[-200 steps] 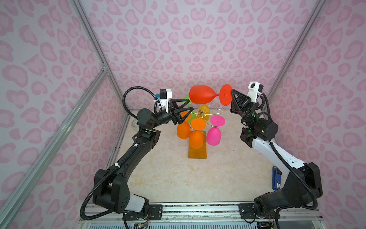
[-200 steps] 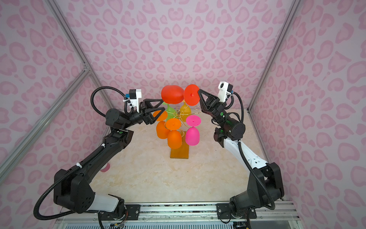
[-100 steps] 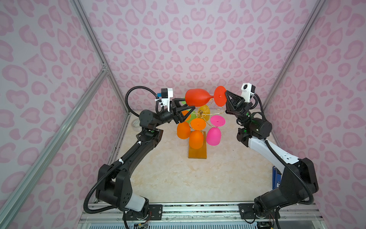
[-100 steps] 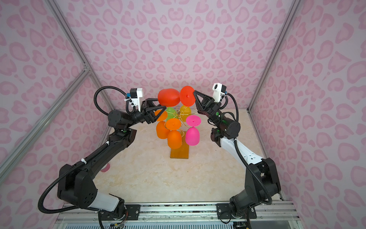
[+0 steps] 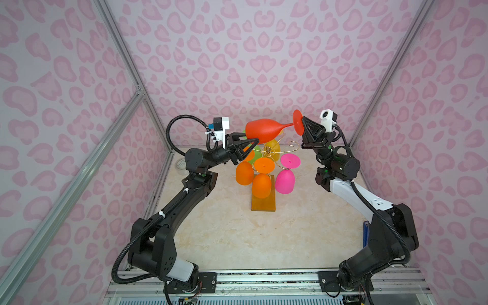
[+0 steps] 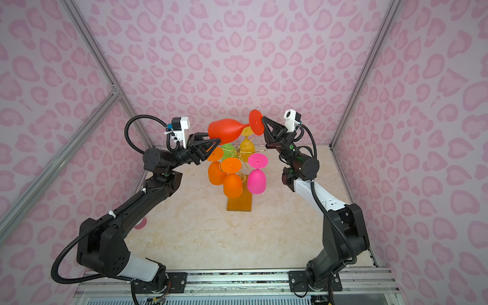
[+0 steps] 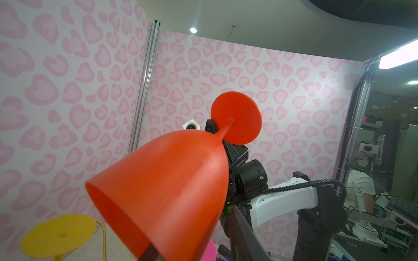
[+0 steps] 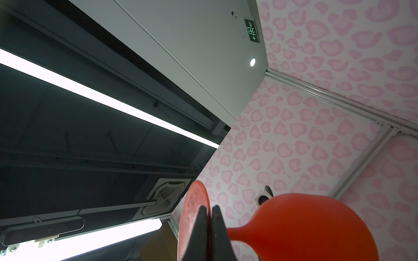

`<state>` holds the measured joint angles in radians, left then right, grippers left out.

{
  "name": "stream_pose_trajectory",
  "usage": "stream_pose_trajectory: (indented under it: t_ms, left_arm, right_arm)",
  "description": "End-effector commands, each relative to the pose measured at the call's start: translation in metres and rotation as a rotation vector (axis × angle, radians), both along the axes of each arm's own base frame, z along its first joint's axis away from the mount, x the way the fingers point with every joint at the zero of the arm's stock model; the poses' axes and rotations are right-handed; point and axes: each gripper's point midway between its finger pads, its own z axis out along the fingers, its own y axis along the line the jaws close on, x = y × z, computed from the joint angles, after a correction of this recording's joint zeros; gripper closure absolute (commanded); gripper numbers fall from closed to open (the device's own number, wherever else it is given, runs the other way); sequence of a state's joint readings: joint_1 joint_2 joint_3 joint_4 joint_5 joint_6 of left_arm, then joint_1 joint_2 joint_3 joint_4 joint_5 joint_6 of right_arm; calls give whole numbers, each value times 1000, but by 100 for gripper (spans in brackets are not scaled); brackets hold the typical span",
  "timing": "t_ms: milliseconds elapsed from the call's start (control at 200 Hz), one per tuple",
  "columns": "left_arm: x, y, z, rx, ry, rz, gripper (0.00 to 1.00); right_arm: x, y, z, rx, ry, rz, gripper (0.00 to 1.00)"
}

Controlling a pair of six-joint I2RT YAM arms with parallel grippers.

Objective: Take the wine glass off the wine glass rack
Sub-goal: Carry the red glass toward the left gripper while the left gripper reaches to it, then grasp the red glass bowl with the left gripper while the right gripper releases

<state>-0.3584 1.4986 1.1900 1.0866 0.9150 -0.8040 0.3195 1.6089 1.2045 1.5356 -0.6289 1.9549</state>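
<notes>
Pink-print walls (image 5: 264,66), red wine glass (image 5: 261,130) sideways over crowded rack (image 5: 262,203), right jaws pinching foot, left jaws straddling bowl, grip unclear

A red-orange wine glass (image 5: 261,130) was seen; walls (image 5: 264,39) were printed with pink hearts, the table (image 5: 237,237) marbled cream.

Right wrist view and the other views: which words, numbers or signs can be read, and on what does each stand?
The green sign on the ceiling, right wrist view: a white arrow and a pictogram; its small characters are too small to read.
All other views: no readable text.
</notes>
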Motion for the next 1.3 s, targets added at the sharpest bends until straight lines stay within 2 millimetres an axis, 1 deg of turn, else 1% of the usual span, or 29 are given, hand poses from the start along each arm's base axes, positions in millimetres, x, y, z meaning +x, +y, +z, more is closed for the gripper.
stream_pose_trajectory:
  t_ms: [0, 165, 340, 380, 505, 605, 645, 715, 795, 850, 895, 980, 1055, 1125, 1155, 1185, 1230, 1240, 1255, 1295]
  left_arm:
    - [-15, 4, 14, -25, -70, -9, 68]
    - [-20, 5, 18, -29, -79, -14, 79]
    - [-25, 6, 20, -32, -84, -24, 90]
    - [-27, 6, 21, -33, -89, -24, 92]
    - [-33, 7, 25, -39, -98, -31, 96]
    - [-41, 7, 28, -37, -112, -41, 99]
    - [-44, 7, 29, -36, -117, -46, 99]
    - [-50, 7, 31, -32, -127, -54, 99]
    - [-57, 5, 34, -26, -135, -57, 99]
    - [-63, 1, 35, -12, -144, -73, 99]
    - [-70, -4, 34, 11, -157, -97, 99]
    - [-81, -15, 31, 65, -171, -121, 99]
    - [-90, -28, 24, 133, -189, -114, 99]
    - [-95, -41, 11, 226, -179, -88, 99]
    - [-99, -45, 9, 263, -203, -68, 99]
    - [-101, -50, 3, 305, -196, -58, 99]
    - [-105, -54, -14, 373, -179, -52, 99]
    - [-107, -54, -8, 375, -192, -47, 99]
    - [-108, -54, -7, 384, -196, -41, 99]
    - [-110, -56, -16, 430, -182, -32, 99]
  right_arm:
    - [1, -2, 2, 19, 6, 27, 100]
    - [6, -2, 2, 27, 22, 43, 100]
    - [15, -1, -3, 31, 49, 54, 100]
    - [17, -1, -4, 32, 55, 55, 97]
    - [20, -5, -4, 34, 55, 44, 90]
    - [21, -14, 0, 37, 41, 20, 81]
    - [21, -18, 2, 39, 34, 7, 75]
    - [21, -27, 5, 35, 15, -27, 61]
    - [21, -39, 8, 28, -8, -80, 49]
    - [21, -49, 9, 20, -27, -122, 44]
    - [20, -57, 9, 13, -33, -150, 42]
    - [22, -71, 5, -6, -35, -191, 41]
    - [25, -86, 0, -28, -27, -227, 40]
    - [27, -98, -6, -57, -20, -262, 41]
    - [27, -102, -8, -72, -18, -277, 41]
    - [28, -104, -11, -87, -12, -289, 42]
    - [29, -108, -16, -113, -1, -314, 43]
    - [29, -108, -17, -120, 1, -319, 43]
    - [30, -109, -18, -131, 6, -327, 43]
    - [30, -109, -22, -170, 11, -349, 44]
